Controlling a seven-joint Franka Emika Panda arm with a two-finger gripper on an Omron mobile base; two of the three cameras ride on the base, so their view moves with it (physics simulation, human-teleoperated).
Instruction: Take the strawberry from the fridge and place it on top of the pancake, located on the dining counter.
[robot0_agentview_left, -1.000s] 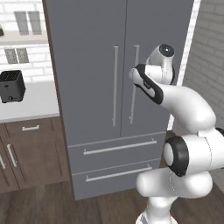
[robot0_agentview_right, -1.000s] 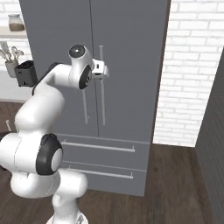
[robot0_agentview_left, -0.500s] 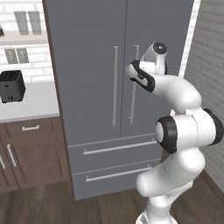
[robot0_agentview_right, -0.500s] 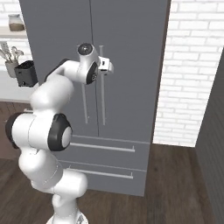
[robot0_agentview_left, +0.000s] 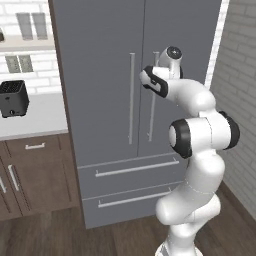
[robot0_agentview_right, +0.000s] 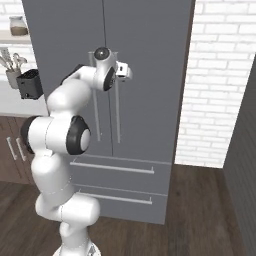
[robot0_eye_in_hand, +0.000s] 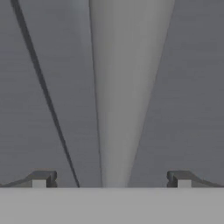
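Fingers: the two dark fingertips (robot0_eye_in_hand: 43, 178) stand wide apart at the bottom of the hand view, one at lower left, one at lower right, with nothing clamped between them.
Gripper: the gripper (robot0_eye_in_hand: 111, 179) faces the fridge front squarely; in the right base view the gripper (robot0_agentview_right: 125, 71) sits in the upper middle of the frame, up against the top part of the right door's handle.
Handle: the right door handle (robot0_eye_in_hand: 120, 92), a pale grey cylinder, runs from the top of the hand view down to the bottom centre, lying in the gap between the fingertips; whether they touch it cannot be told.
Door seam: the dark seam (robot0_eye_in_hand: 43, 92) between the two doors crosses the left part of the hand view on a slant.
Fridge: the fridge (robot0_agentview_left: 100, 60) is a tall matte-grey unit in the middle of the left base view, both doors shut, two drawers below with horizontal bars.
Left door handle: the left door handle (robot0_agentview_left: 131, 97) hangs just left of the seam, near the right one.
Strawberry: not visible with the doors closed.
Arm: the arm (robot0_agentview_left: 202, 135) rises from the lower right of the left base view and bends toward the doors.
Surroundings: a black toaster (robot0_agentview_left: 12, 98) stands on a white worktop (robot0_agentview_left: 40, 115) at mid left, brown cabinets (robot0_agentview_left: 35, 175) beneath it; a white brick wall (robot0_agentview_right: 220, 80) fills the right of the right base view.
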